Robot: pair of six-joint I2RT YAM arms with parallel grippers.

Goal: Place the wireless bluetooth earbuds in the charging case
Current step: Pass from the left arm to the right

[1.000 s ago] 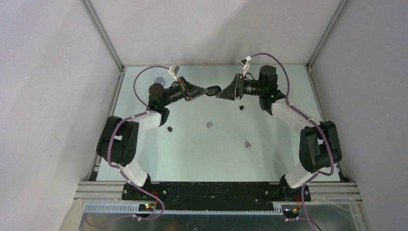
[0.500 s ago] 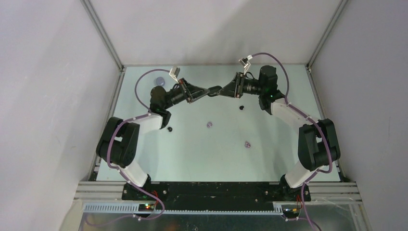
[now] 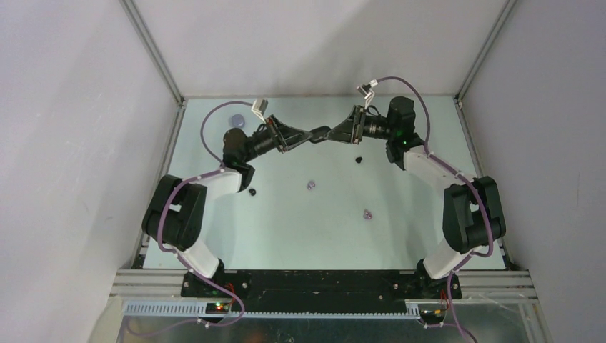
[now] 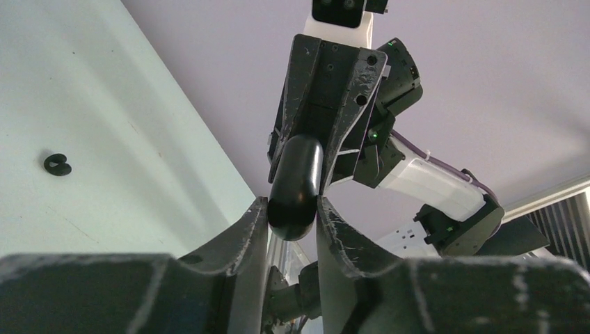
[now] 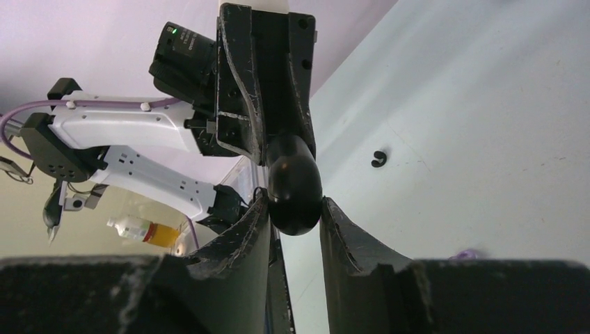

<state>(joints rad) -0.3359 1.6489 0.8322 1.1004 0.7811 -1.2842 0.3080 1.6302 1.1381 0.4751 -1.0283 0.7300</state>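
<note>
Left hand (image 4: 292,209) and right hand (image 5: 294,209) both clamped one black charging case (image 4: 298,174), upper centre; below lay two black earbuds (image 3: 251,191), two lilac earbuds (image 3: 310,186).

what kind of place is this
Probably a robotics lab test cell: a pale green tabletop boxed in by plain grey wall panels on silver aluminium framing, with two black-and-white robot arms bolted along its near edge.

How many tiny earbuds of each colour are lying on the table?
black earbuds: 2
lilac earbuds: 2
Total: 4
</note>
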